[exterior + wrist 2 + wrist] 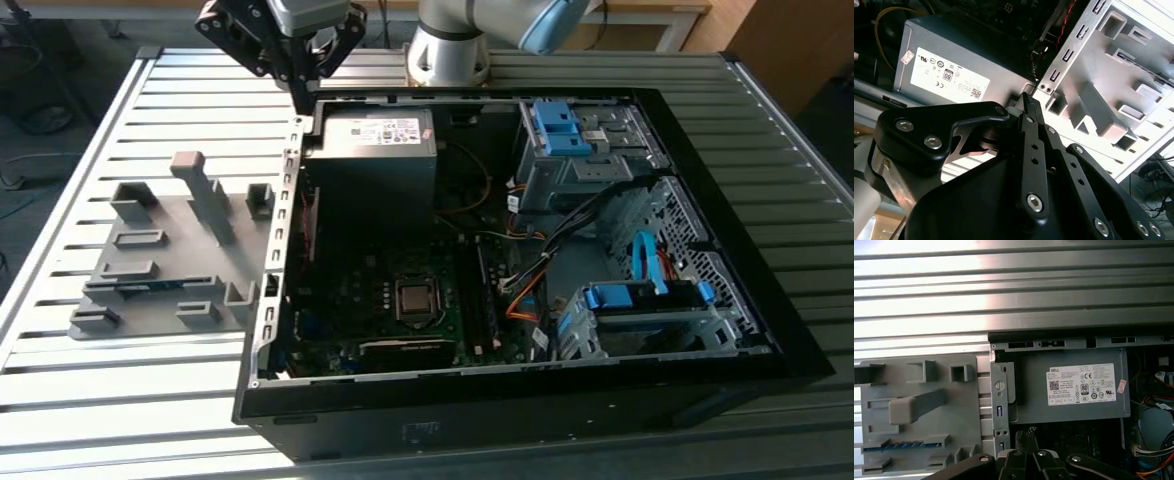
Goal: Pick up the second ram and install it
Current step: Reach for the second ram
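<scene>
The second ram (150,286) is a slim blue stick lying on edge in a slot of the grey holder (200,230), to the exterior view's left of the open computer case (534,410). In the first wrist view the ram (904,444) shows as a blue strip in the holder (919,405). My gripper (304,98) hangs above the case's far left corner, beside the power supply (374,150), well apart from the ram. Its black fingertips (1029,431) are pressed together with nothing between them, and the gripper (1027,97) looks the same in the second wrist view.
The case lies open on a slatted metal table (134,420), with the motherboard (414,300) and cables inside. Light-blue drive-bay clips (561,128) stand at the far right and more of them (647,295) at the near right. The arm's base (447,50) stands behind the case.
</scene>
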You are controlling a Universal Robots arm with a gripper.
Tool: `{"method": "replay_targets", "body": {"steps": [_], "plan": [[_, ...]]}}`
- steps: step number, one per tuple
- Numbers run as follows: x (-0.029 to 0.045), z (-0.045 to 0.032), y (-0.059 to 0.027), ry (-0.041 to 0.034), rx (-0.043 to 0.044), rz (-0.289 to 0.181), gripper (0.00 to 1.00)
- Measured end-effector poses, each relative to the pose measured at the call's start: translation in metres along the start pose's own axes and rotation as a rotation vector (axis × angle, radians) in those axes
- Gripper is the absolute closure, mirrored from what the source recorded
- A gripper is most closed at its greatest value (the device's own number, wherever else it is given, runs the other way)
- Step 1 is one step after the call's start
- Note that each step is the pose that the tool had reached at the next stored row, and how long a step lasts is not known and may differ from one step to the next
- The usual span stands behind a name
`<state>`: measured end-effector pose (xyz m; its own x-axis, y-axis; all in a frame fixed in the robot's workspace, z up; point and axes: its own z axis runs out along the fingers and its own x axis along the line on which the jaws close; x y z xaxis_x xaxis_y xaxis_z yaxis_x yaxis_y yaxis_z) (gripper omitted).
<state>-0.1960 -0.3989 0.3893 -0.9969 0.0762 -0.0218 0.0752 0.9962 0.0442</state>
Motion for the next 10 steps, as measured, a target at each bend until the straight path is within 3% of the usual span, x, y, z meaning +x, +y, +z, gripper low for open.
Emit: {"method": "replay_targets", "body": {"steps": [10], "plan": [[0.0061,0.0004,-0.0005,0.0009,0.0001,0.000,0.89]]}}
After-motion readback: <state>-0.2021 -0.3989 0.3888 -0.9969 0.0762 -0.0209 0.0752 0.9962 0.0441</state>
